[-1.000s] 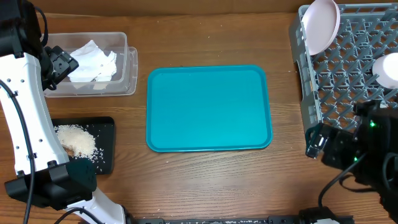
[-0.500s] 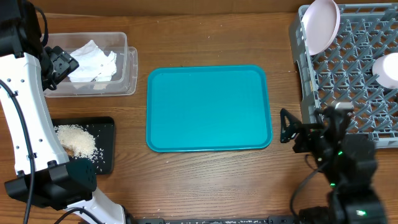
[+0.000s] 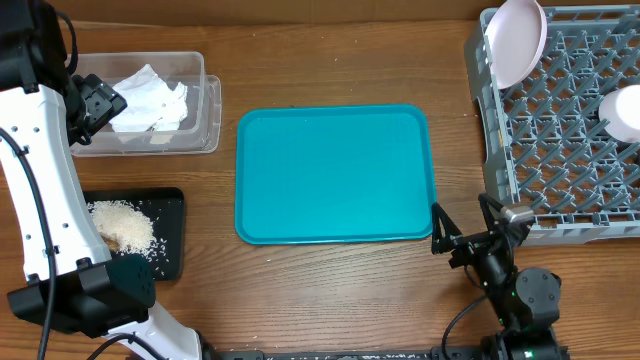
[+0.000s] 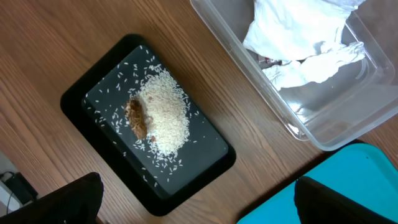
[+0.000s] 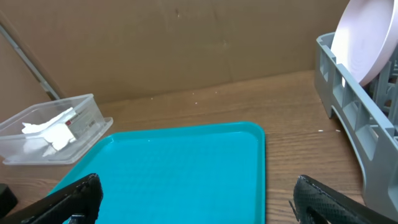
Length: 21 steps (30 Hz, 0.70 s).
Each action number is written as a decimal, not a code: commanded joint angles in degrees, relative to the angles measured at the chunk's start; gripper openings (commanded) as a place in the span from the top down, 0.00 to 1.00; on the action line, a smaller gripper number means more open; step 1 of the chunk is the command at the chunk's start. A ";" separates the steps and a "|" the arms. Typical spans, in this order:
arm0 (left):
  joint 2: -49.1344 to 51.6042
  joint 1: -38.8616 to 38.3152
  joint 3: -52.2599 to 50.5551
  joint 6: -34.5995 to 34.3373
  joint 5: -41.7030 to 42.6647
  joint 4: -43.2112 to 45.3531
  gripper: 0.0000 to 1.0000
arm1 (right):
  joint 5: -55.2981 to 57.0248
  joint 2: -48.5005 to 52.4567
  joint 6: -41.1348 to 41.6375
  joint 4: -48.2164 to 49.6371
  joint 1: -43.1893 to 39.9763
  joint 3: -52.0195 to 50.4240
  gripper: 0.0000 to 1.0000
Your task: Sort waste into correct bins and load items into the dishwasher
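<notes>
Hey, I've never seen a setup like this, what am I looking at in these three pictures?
Two robot arms work at a wooden table. One picture looks down from above; the other two come from cameras on each wrist, so the dark shapes at their lower corners are that arm's own tool. The left tool and right tool are both open and hold nothing. On the table: a teal tray; a clear tub with a crumpled napkin; a black tray with rice and a brown scrap; and a grey dish rack holding a white plate on edge.
</notes>
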 commanded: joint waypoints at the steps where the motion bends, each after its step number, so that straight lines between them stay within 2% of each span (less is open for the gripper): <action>1: 0.02 -0.11 -0.22 -0.74 -0.35 0.07 0.00 | 1.55 -3.41 -0.09 0.61 0.02 -1.55 0.00; 7: 0.02 -0.11 -0.22 -0.74 -0.35 0.07 0.00 | 1.70 -13.90 -0.04 -6.71 -2.14 -2.67 0.00; 21: 0.02 -0.11 -0.22 -0.74 -0.37 0.07 0.00 | 8.87 -13.70 -0.24 -7.15 -2.69 -2.67 0.00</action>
